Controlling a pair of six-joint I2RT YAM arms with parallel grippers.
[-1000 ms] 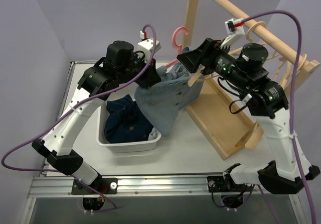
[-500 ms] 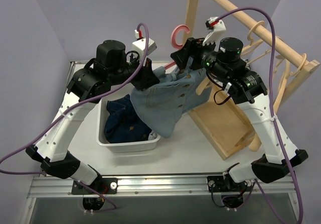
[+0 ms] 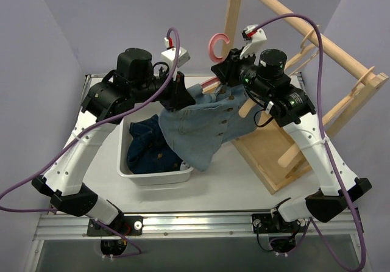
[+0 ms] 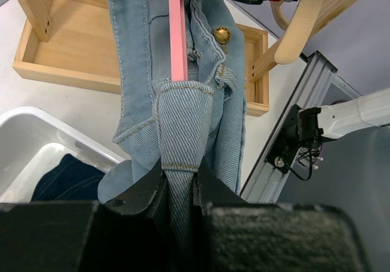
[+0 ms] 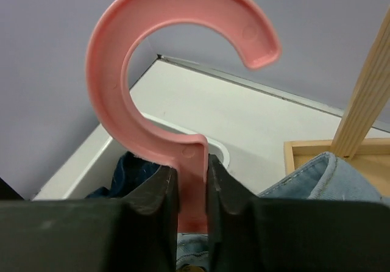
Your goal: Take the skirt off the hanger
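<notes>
A light blue denim skirt hangs in the air from a pink hanger above the white bin. My left gripper is shut on a fold of the skirt at its waistband; the hanger's pink bar runs up just beyond my jaws. My right gripper is shut on the stem of the hanger right below its hook, with the skirt's waistband showing underneath.
A white bin holding dark blue denim sits under the skirt. A wooden rack with a tray base and a top rail stands at the right, carrying wooden hangers.
My right arm swung left from the rack to the hanger and its jaws closed on the stem under the hook. The left gripper kept its hold on the skirt.
</notes>
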